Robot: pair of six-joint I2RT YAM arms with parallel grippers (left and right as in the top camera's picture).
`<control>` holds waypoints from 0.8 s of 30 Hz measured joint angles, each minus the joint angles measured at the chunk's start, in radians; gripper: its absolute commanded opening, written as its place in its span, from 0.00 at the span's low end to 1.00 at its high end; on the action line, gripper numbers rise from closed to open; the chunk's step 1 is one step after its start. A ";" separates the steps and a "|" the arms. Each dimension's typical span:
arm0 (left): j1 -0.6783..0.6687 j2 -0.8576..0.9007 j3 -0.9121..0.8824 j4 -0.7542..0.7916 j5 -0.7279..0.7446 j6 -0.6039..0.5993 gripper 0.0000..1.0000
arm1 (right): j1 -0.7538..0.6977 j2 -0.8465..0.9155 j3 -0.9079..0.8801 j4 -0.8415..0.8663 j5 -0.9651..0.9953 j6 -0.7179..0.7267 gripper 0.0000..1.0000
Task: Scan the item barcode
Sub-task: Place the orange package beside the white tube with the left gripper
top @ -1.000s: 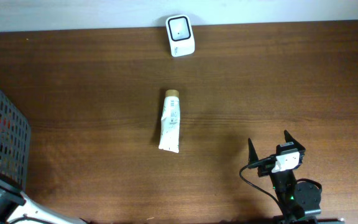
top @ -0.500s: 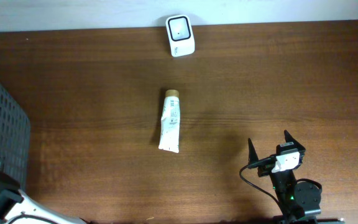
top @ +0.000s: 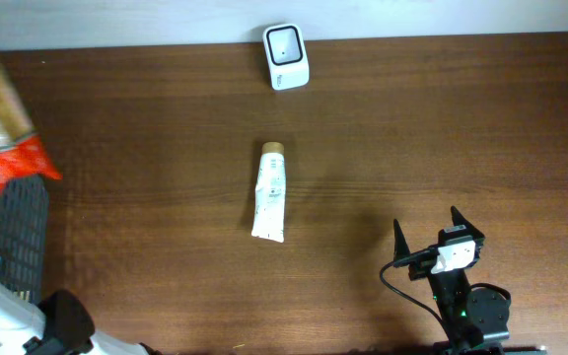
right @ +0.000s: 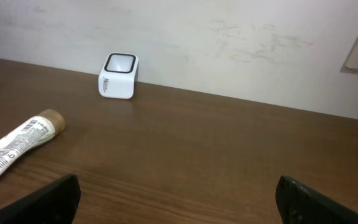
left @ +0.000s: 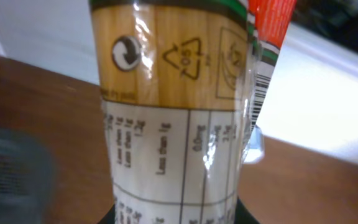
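Left pincer grips a glossy film-wrapped packet (left: 179, 112), red end flared.

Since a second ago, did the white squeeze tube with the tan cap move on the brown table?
No. The white squeeze tube stays put, at the same spot and tilt relative to the white scanner box.

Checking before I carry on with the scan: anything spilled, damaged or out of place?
Nothing stands out. The tube lies flat and capped mid-table, nothing leaked around it; the scanner sits at the far edge; the packet is aloft beside the basket.
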 measured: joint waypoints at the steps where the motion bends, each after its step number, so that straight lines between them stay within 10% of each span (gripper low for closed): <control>1: -0.040 0.000 -0.005 -0.036 -0.010 0.010 0.00 | 0.000 0.000 0.000 0.000 0.000 0.000 0.99; 8: -0.342 0.019 -0.377 -0.079 -0.216 0.048 0.00 | 0.000 0.000 0.000 0.000 0.000 0.000 0.99; 20: -0.652 0.045 -1.173 0.580 -0.370 -0.164 0.00 | 0.000 0.000 0.000 0.000 0.000 0.000 0.99; 21: -0.676 0.045 -1.211 0.641 -0.378 -0.186 0.04 | 0.000 0.000 0.000 0.000 0.000 0.000 0.99; 24: -0.747 0.045 -1.289 0.735 -0.398 -0.220 0.68 | 0.000 0.000 0.000 0.000 0.000 0.000 0.99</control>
